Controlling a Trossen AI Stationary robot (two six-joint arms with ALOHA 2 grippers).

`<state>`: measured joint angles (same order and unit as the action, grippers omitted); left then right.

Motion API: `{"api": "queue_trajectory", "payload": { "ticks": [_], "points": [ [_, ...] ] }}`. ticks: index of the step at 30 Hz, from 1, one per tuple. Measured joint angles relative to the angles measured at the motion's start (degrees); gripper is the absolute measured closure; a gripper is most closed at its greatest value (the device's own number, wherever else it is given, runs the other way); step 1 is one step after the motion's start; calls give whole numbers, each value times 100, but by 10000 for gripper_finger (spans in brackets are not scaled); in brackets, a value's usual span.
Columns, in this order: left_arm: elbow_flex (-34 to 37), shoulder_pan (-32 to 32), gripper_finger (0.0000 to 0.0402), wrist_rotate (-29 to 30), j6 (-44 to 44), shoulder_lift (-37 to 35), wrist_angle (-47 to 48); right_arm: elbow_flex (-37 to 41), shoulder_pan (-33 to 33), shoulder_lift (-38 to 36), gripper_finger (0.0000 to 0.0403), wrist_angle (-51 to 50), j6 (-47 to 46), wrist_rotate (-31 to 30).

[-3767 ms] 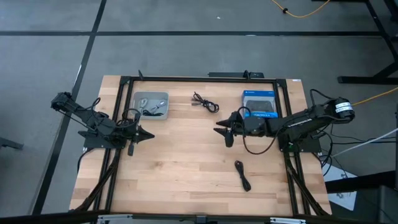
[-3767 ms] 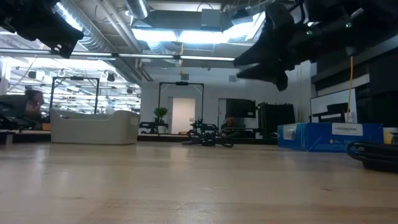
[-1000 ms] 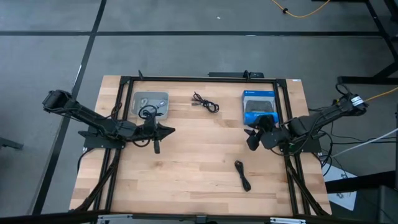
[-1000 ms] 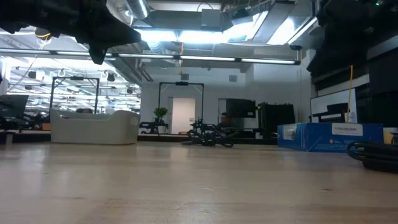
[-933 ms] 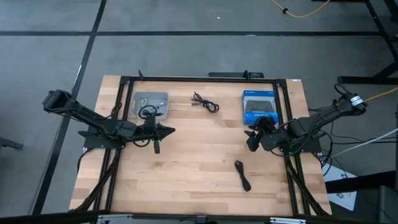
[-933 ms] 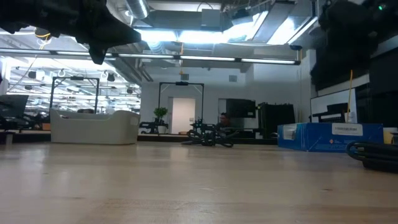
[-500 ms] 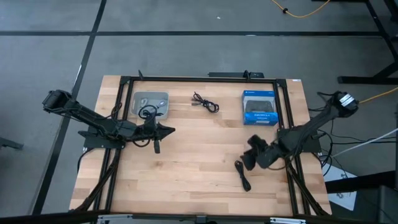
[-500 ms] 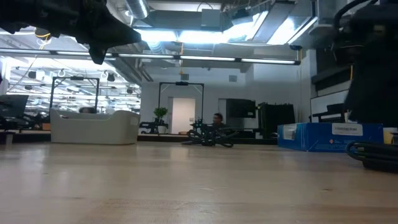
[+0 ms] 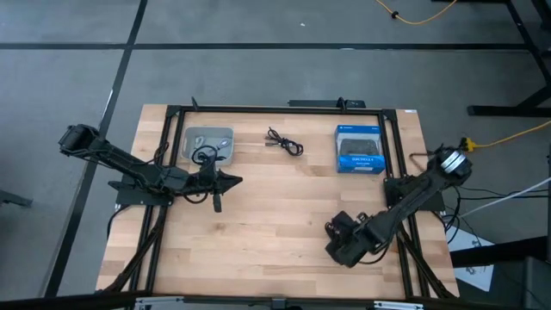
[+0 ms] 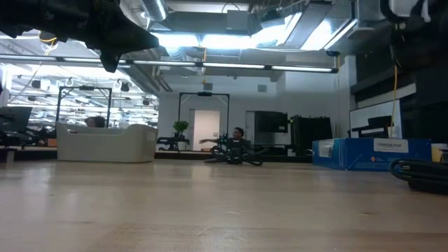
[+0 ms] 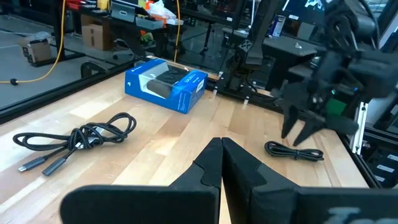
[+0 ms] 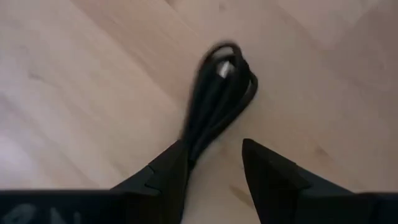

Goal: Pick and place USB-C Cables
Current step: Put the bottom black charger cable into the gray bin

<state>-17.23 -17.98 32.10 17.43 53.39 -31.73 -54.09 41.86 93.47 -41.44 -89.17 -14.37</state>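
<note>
Two arms are working over the table (image 9: 258, 224). The right gripper (image 12: 214, 158) is hanging low over a black cable (image 12: 217, 99) lying near the table's front right, its fingers (image 12: 270, 168) parted, one tip at the bundle's near end, nothing gripped. The left gripper (image 11: 221, 149) is hovering beside the grey tray (image 9: 191, 136), fingers pressed together and empty. Another black cable (image 9: 285, 142) is lying between the tray and the blue box (image 9: 359, 148). More cables (image 9: 207, 151) are resting in the tray.
</note>
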Motion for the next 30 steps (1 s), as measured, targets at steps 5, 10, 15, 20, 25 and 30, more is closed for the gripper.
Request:
{"api": "queue_trajectory", "payload": {
  "ticks": [5,10,15,20,25,30],
  "points": [
    [0,2,401,0,-2,0,1,-469,36,608,244,124,-92,122],
    [0,0,401,0,-2,0,0,-570,33,974,244,11,-152,353],
    [0,0,401,0,-2,0,1,-608,30,1312,244,-139,-189,537],
    [0,0,401,3,-2,0,-2,-587,-111,1223,290,-300,-23,242],
    [0,2,401,39,-3,-1,-94,-579,-572,979,346,-519,948,-1376],
    [2,2,401,4,-2,-2,-264,-937,-1380,708,346,-292,2856,-2495]
  ]
}}
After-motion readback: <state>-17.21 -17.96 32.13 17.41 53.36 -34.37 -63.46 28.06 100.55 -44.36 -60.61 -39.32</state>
